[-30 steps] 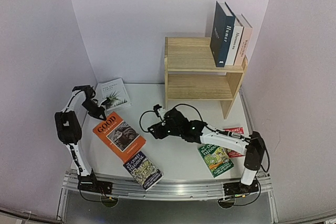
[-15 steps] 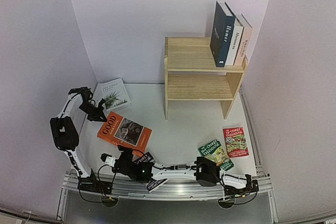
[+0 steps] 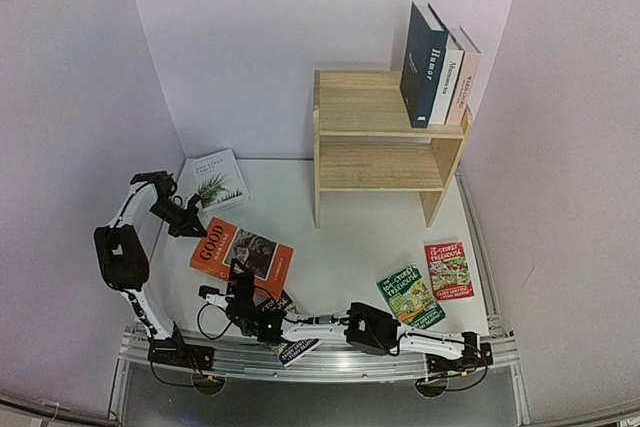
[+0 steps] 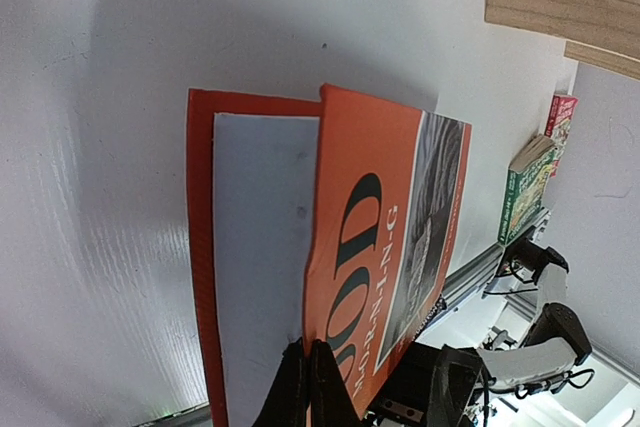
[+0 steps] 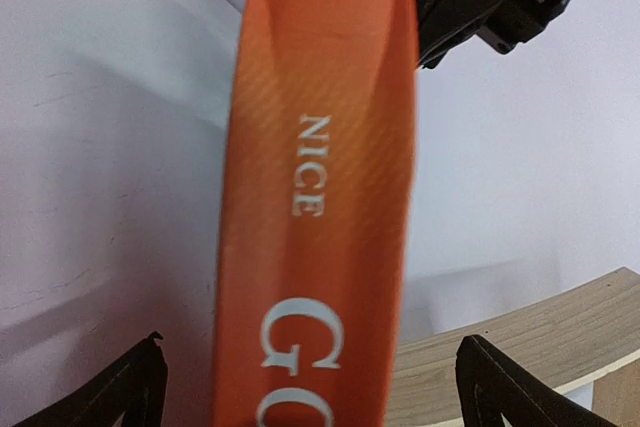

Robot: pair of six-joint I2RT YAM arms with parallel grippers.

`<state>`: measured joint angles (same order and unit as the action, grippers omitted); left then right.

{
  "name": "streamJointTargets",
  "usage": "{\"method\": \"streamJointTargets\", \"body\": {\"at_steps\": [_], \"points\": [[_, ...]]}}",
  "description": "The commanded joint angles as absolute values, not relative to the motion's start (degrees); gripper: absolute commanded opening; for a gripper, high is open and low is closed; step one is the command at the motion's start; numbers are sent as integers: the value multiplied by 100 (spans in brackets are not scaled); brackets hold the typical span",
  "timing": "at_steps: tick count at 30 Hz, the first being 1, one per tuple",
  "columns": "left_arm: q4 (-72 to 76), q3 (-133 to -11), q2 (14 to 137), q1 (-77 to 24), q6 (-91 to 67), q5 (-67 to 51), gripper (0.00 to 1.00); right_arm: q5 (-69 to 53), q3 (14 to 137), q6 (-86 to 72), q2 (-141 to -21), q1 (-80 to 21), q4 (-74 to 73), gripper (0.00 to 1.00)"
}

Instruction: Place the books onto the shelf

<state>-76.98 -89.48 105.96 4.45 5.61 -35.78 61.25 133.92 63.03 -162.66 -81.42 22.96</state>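
While the left gripper (image 4: 308, 372) pinches the lifted front cover of the orange "GOOD" book (image 3: 240, 250) at the near left of the table (image 3: 340, 237), well apart from the shelf (image 3: 385, 162), the right gripper (image 3: 238, 285), jaws spread wide, should straddle the spine squarely before closing

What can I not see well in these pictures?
- The blue paperback: top view, mostly hidden under the right arm.
- Spine of the orange book: right wrist view, blurred, and the title is cut off by the bottom edge.
- Spine lettering of the pale books on the shelf: top view, too small to read.
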Motion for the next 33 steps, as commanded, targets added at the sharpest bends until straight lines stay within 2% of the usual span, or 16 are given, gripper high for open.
{"method": "streamJointTargets", "body": {"at_steps": [1, 5, 7, 9, 11, 14, 15, 17, 18, 19, 20, 21, 25, 27, 30, 33], "points": [[-8441, -8965, 10251, 434, 470, -3816, 0, 6398, 13185, 6963, -16051, -8150, 3448, 98], [-8471, -8946, 10173, 431, 475, -3862, 0, 6334, 13056, 6932, -16077, -7996, 3454, 96], [-8463, -8881, 10094, 426, 466, -3895, 0, 6350, 13130, 6954, -16108, -7926, 3449, 87], [-8430, -8814, 10027, 425, 449, -3911, 0, 6350, 13278, 6989, -16111, -7911, 3453, 69], [-8417, -8805, 9970, 426, 441, -3914, 0, 6338, 13365, 6986, -16086, -7918, 3472, 42], [-8351, -8886, 9884, 422, 386, -4087, 3, 6416, 13398, 7019, -16024, -7919, 3675, 20], [-8336, -8960, 9848, 426, 371, -4190, 14, 6462, 13401, 7034, -15987, -7919, 3773, 14], [-8320, -9251, 9779, 431, 360, -4388, 49, 6560, 13404, 7022, -15890, -7919, 3970, 1], [-8328, -9432, 9749, 431, 350, -4426, 68, 6604, 13378, 6995, -15792, -7913, 4059, 0], [-8304, -9740, 9726, 438, 333, -4370, 83, 6621, 13269, 6891, -15655, -7911, 4114, 0], [-8264, -10078, 9694, 454, 316, -4283, 93, 6611, 13110, 6748, -15474, -7910, 4146, 0], [-8207, -10443, 9650, 483, 299, -4163, 99, 6569, 12892, 6560, -15238, -7910, 4153, 0], [-7861, -11835, 9423, 656, 211, -3684, 100, 6405, 11873, 5615, -14007, -7909, 3919, 0], [-7528, -12239, 9172, 673, 192, -3361, 100, 6070, 11408, 4653, -13164, -7892, 2963, 0], [-6685, -12192, 8563, 679, 73, -2925, 100, 4389, 11065, 2145, -12006, -7624, 541, 0], [-5861, -11729, 7961, 682, -42, -2660, 100, 2708, 10830, 554, -11193, -7233, -306, 0]]}}
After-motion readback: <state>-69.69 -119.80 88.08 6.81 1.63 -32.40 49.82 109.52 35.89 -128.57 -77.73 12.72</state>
